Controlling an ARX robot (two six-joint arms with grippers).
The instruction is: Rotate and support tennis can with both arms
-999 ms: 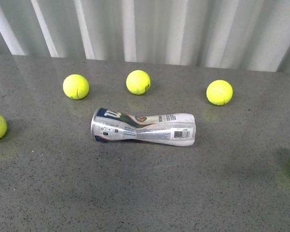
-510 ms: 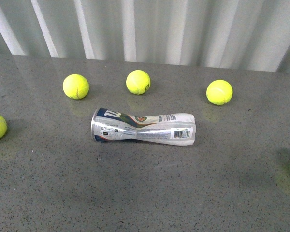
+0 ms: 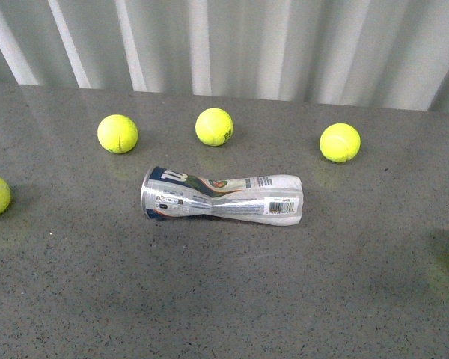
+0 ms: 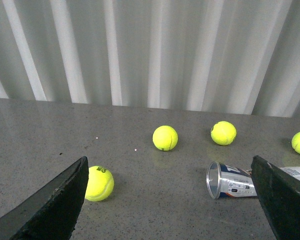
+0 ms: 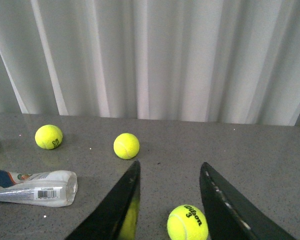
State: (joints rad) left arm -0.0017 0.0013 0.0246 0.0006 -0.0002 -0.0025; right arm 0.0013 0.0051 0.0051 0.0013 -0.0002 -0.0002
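Tennis can (image 3: 221, 197) lay on its side on the tabletop (image 3: 224, 307), dented at the waist, among loose tennis balls (image 3: 213, 126). Left claw (image 4: 169, 159) gaped wide and right claw (image 5: 170, 163) stood parted, both empty, neither touching it. Approach step, I judged: each claw must reach one end first.

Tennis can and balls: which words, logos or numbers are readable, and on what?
"Wilson": black print on the nearest tennis ball in the right wrist view.
"3": same ball, beside the brand.
"W": white logo on the tennis can.
Barcode digits and the label's small print: too small to read.
Dark marks on a second ball and a third ball: blurred.
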